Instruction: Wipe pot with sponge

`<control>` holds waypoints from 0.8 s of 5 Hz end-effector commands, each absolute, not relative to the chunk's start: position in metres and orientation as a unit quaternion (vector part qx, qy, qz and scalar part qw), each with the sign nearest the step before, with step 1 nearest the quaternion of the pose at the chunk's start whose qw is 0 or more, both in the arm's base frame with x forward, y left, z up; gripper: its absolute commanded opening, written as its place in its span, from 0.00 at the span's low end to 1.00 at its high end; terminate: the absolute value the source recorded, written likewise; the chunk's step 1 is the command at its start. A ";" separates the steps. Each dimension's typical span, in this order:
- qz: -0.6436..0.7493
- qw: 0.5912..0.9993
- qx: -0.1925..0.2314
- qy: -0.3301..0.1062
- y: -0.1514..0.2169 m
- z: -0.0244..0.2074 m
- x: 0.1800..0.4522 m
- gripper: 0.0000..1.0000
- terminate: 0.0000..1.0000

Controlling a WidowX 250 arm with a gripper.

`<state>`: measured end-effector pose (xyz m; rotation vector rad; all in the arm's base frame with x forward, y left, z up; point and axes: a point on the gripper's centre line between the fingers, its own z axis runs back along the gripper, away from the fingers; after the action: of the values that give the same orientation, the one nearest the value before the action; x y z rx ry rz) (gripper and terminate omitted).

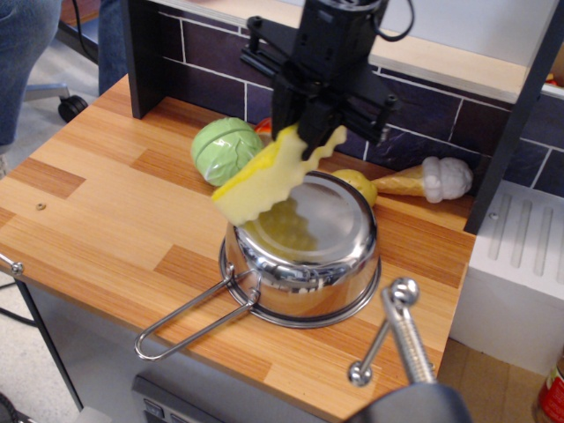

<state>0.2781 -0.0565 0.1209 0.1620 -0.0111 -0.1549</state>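
The pot (304, 251) is a shiny steel saucepan lying upside down on the wooden counter (97, 220), its flat base up and its looped wire handle (189, 319) pointing front left. My black gripper (310, 130) hangs over the pot's back rim and is shut on the sponge (269, 176). The sponge is a pale-yellow foam block with a wavy edge. It is tilted, with its lower end over the left part of the pot's base, close to or touching it.
A green cabbage (225, 150) sits behind the pot at the left. A lemon (359, 183) and an ice-cream cone (427, 179) lie by the tiled back wall. A metal clamp handle (401, 330) sticks up at the front right. A white rack (520, 264) stands right.
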 end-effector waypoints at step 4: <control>-0.022 0.999 -0.044 -0.004 -0.145 0.155 0.298 0.00 0.00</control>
<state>0.2948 -0.1448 0.1418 -0.0702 0.0513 -0.0510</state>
